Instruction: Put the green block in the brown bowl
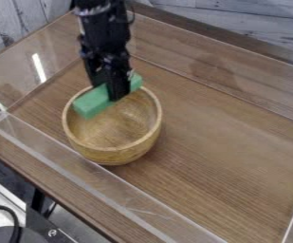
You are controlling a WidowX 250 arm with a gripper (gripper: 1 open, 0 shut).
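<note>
My gripper (108, 84) points straight down and is shut on the green block (100, 99), a bright green bar held tilted, its lower end toward the left. The block hangs just over the far rim of the brown bowl (123, 133), a round light-wood bowl with thick walls in the left middle of the table. The block's lower end overlaps the bowl's opening; whether it touches the rim cannot be told. The black fingers cover the block's middle.
The bowl stands on a wooden tabletop (225, 114) enclosed by low clear acrylic walls (60, 166). Their corner at the back left is hidden behind the arm. Grey planks run behind the table.
</note>
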